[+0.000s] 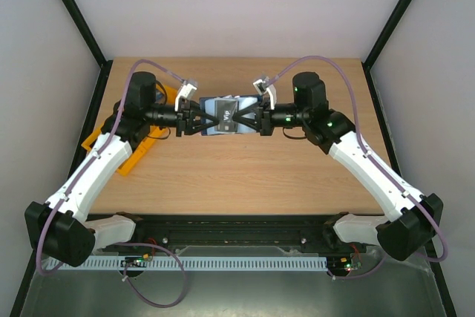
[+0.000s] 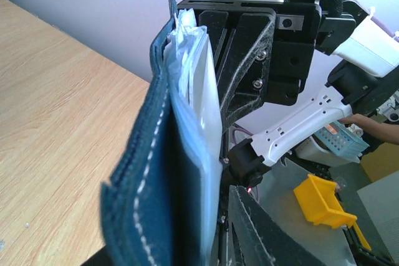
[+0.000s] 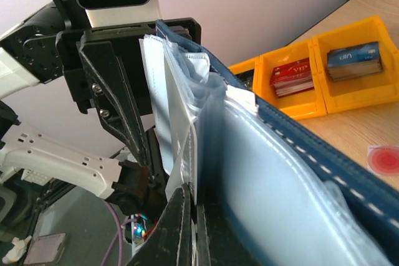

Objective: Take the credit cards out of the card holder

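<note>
1. Navy-blue stitched fabric is filling my left wrist view: I am seeing the card holder (image 1: 219, 103) stretched unfolded between the two grippers, above the far-middle part of the wooden table (image 1: 245, 176).
2. I am reading the dark grey card (image 1: 230, 119), lettered "VIP", in the top view. It is lying against the holder's upturned inner face, between the two sets of black fingers.
3. I am finding the right gripper (image 1: 251, 118) clenched. In its wrist view the jaws are standing together, pinching a thin pale layer of the holder's light blue inside. I cannot tell whether that layer is a pocket sleeve or a card.
4. I am seeing the left gripper (image 1: 199, 119) sitting at the holder's opposite edge. Its jaws are clamped on the fabric.
5. I am noting several clear and white layers fanning apart along the holder's inside in both wrist views. The navy shell is forming the outermost layer.
6. I am seeing the orange tray (image 1: 133, 155) resting on the table at the left, partly under the left arm. In the right wrist view, one compartment is holding a red stack (image 3: 292, 78) and the next one a blue-topped stack (image 3: 354, 60).
</note>
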Available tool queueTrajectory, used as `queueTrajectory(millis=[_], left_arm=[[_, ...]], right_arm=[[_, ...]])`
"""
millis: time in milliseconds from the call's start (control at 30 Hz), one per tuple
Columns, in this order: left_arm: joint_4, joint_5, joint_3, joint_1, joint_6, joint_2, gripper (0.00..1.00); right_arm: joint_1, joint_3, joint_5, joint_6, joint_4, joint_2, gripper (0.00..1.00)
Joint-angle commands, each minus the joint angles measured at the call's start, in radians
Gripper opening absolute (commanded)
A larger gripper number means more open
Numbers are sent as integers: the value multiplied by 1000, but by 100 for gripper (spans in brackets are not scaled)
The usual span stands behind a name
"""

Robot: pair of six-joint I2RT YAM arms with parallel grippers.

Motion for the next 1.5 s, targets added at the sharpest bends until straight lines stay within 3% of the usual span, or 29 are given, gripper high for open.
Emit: queueTrajectory(millis=[0,167,233,333,400,500,567,733,833,1000,1133,1467], left_arm=[[32,35,-14,8,-9,-30,25],[33,23,-15,7,-16,-28,13],[30,22,-17,9,-15,-29,13],[31,21,-19,10,-15,-29,22],[33,26,-18,8,-16,-28,21],[36,25,-19,9,-19,-28,6],[39,12,-22,9,-26,-29,2],[40,-2,-24,9,-27,-32,2],[40,-8,-23,9,-26,-32,2],[41,-6,-21,11,-24,-34,2],[40,-11,-22,14,-25,-34,2],[33,-3,-22,22,-15,-36,2]], right_arm=[[-14,46,-1,-54,-72,-12,2],[-15,52,-4,-67,-88,-9,2],[-19,55,-1,-77,-101,-12,2],[-24,54,-6,-83,-109,-13,2],[-24,57,-30,-74,-108,-5,2],[-23,63,-51,-72,-112,5,2],[-23,63,-52,-74,-112,7,2],[-25,53,-24,-81,-114,0,21],[-27,44,-35,-76,-106,-3,25],[-28,30,-28,-68,-95,-6,16],[-28,28,-80,-42,-76,2,3],[-39,28,-45,-99,-151,-29,2]])
